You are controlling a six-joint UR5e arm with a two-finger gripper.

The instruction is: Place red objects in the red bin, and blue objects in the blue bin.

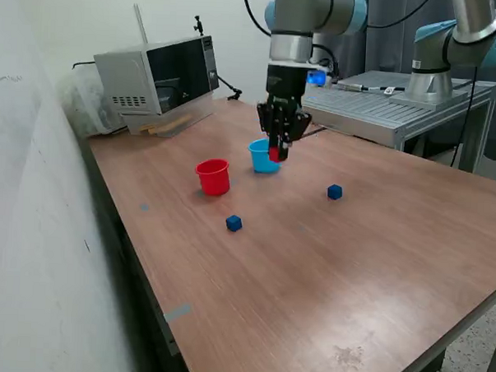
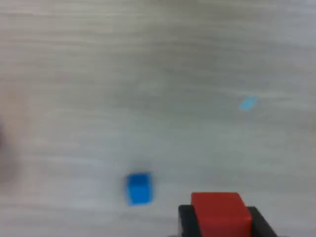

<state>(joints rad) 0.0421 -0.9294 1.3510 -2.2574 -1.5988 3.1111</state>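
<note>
1. The gripper (image 1: 276, 153) hangs above the wooden table (image 1: 376, 266), clenched on 1 red cube (image 1: 274, 155); in the wrist view the cube (image 2: 220, 212) sits gripped from both sides by the dark fingers (image 2: 186, 220).
2. The light blue cup (image 1: 261, 156) stands right behind the gripper in the exterior view, partly covered by the fingers and the held cube.
3. The red cup (image 1: 213, 176) stands upright on the table, near the gripper toward the exterior view's left.
4. 2 blue cubes lie apart from the gripper: 1 blue cube (image 1: 335, 191) toward the exterior view's right, the other blue cube (image 1: 234, 223) nearer the camera.
5. Only 1 red cube is visible.
6. The wrist view is blurred; it shows 1 blue cube (image 2: 138, 188) on the wood beside the held cube.
</note>
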